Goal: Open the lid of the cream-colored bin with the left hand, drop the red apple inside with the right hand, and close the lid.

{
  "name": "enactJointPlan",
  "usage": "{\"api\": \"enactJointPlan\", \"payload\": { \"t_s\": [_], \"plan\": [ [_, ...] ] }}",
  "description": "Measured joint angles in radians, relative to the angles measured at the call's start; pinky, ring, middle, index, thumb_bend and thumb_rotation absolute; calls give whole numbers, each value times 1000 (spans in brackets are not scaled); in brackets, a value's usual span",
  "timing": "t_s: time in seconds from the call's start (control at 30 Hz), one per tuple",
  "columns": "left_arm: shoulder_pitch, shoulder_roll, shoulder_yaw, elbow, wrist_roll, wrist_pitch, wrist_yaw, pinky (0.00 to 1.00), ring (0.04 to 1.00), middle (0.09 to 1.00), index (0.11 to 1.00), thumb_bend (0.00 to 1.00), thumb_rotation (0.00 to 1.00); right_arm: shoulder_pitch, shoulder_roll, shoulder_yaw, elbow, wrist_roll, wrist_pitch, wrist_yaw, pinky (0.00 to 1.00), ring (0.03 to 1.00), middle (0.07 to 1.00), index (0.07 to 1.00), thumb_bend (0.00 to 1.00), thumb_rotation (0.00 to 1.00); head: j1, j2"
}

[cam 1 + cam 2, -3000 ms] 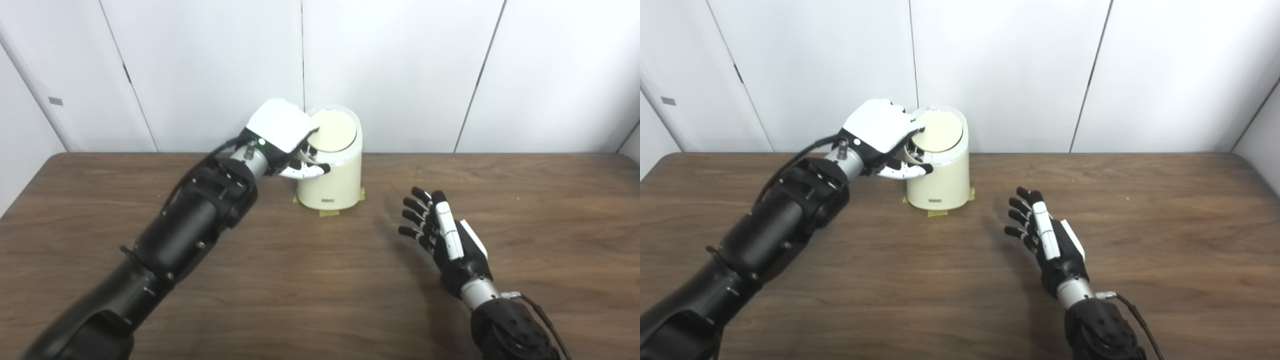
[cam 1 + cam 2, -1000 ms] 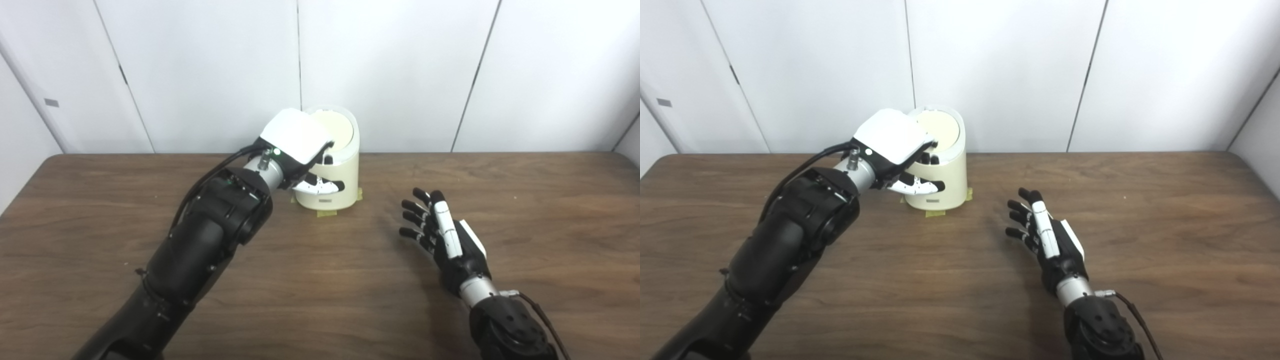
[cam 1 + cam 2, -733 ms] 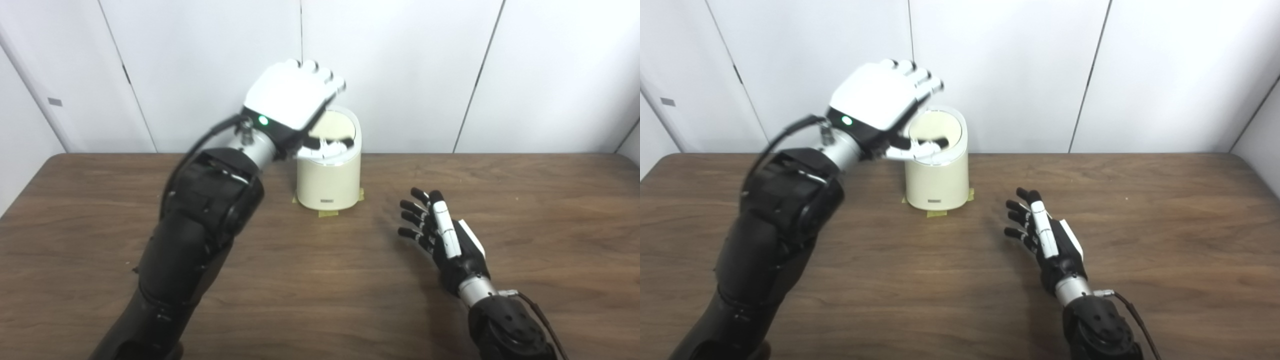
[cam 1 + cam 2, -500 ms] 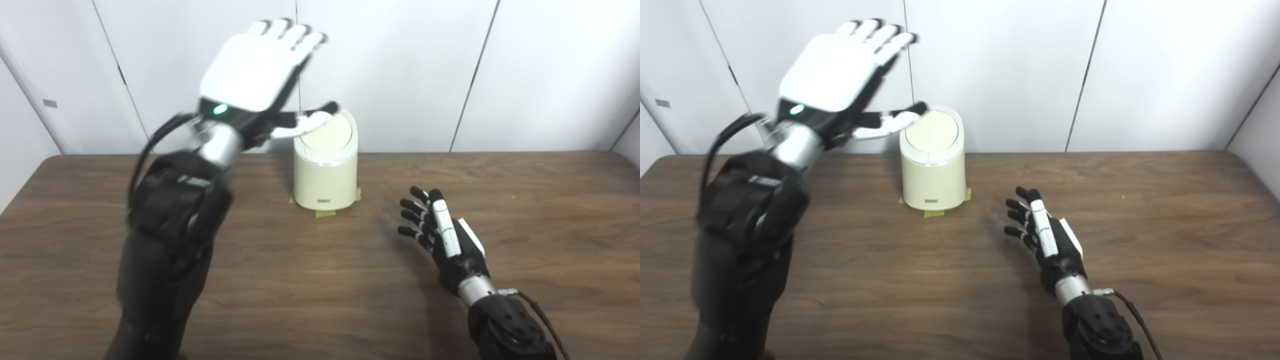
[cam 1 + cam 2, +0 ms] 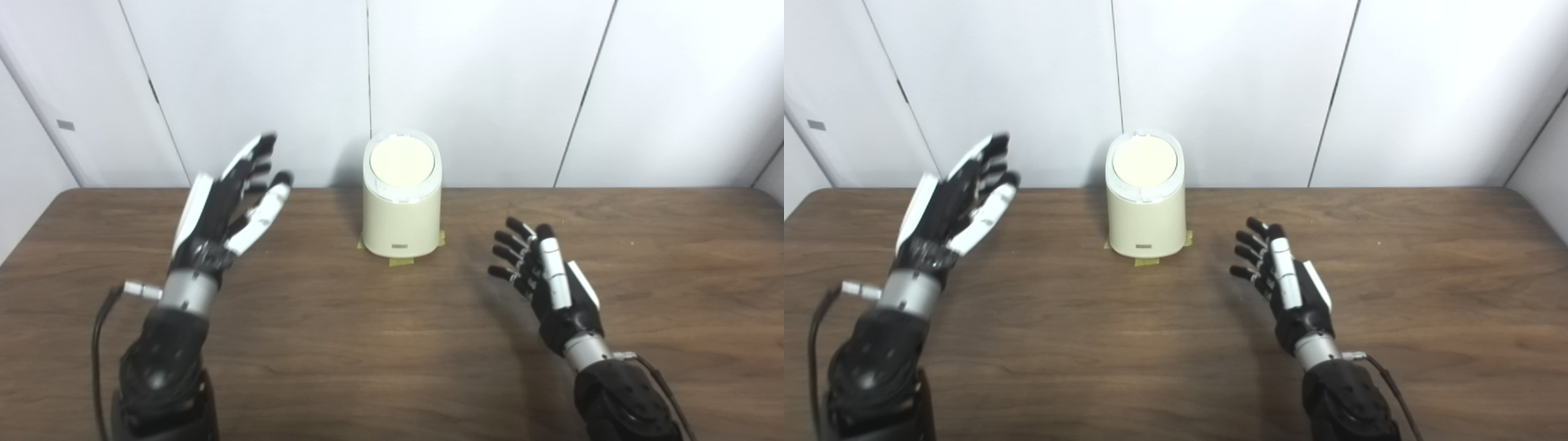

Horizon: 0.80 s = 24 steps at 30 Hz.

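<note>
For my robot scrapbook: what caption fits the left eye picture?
Closed cream-colored bin on the table; left hand and right hand open, empty.

Between the two black-and-white hands stands the cream-colored bin [image 5: 401,214], its round lid [image 5: 402,162] a slightly yellower cream ringed in glossy white. Beyond the left hand [image 5: 223,208] and right hand [image 5: 548,285], yellowish tape [image 5: 401,261] peeks from under the bin's base. Beneath both hands, the table [image 5: 367,343] shows dark brown wood grain, with white wall panels [image 5: 490,86] behind.
</note>
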Motion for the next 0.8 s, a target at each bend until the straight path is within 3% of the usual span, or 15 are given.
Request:
{"api": "enactJointPlan", "payload": {
  "t_s": [0.13,0.33,0.57,0.8],
  "plan": [
    [107,-24,30,16,-184,13,59,934,924,951,943,381,990,0,-7,-19,-1,34,-63,12,923,965,931,938,643,1000,2,0],
    [191,-17,29,56,-316,-74,145,952,943,947,944,404,1000,1,-38,-23,1,51,-100,31,984,1000,981,966,674,1000,2,5],
    [240,11,-7,158,-357,-177,219,986,943,949,937,394,982,16,-59,-13,-3,19,-82,24,996,1000,988,977,664,1000,-3,26],
    [242,24,-65,165,-359,-188,259,966,949,947,952,390,974,18,-92,-5,-5,9,-54,29,1000,1000,1000,984,661,1000,-8,41]
  ]
}}
